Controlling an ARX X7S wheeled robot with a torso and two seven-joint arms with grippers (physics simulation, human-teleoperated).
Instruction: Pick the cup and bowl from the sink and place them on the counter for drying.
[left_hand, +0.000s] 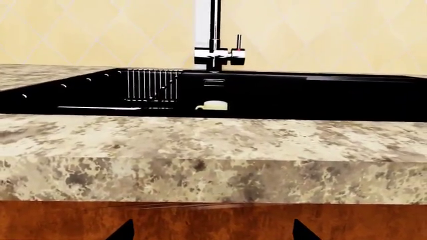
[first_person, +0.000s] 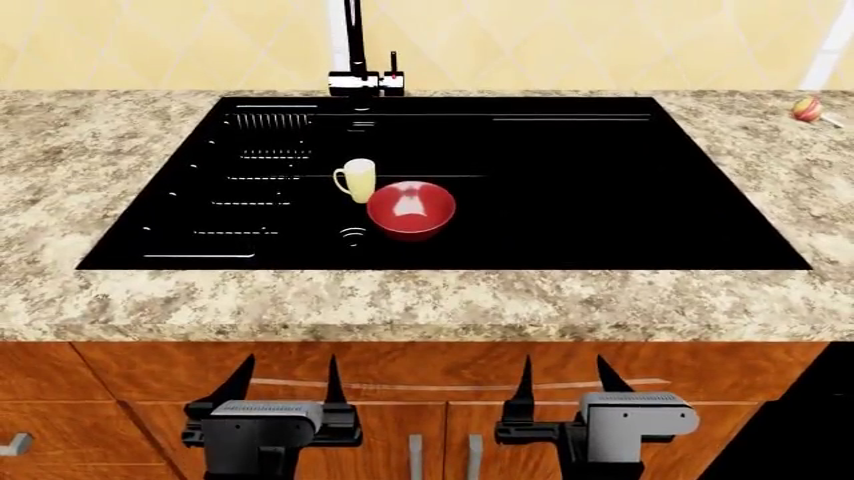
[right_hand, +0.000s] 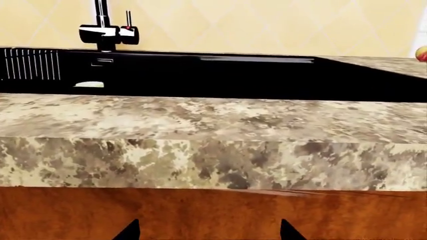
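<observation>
A pale yellow cup (first_person: 356, 179) stands upright in the black sink (first_person: 601, 200), its handle to the left. The red bowl (first_person: 411, 208) sits just right of it and touches or nearly touches it. In the left wrist view only the cup's rim (left_hand: 213, 105) shows above the sink edge; the right wrist view catches a sliver of the cup (right_hand: 89, 84). My left gripper (first_person: 283, 382) and right gripper (first_person: 563, 380) hang open and empty below the counter (first_person: 441, 305), in front of the cabinet doors. Only dark fingertips (left_hand: 123, 231) (right_hand: 130, 231) show in the wrist views.
A chrome faucet (first_person: 356, 60) rises at the sink's back edge. Ribbed drainboard lines (first_person: 254, 180) lie left of the cup and a drain ring in front of it. A small red-and-yellow object (first_person: 807, 108) rests on the counter at far right. Wooden cabinet fronts (first_person: 400, 420) face the grippers.
</observation>
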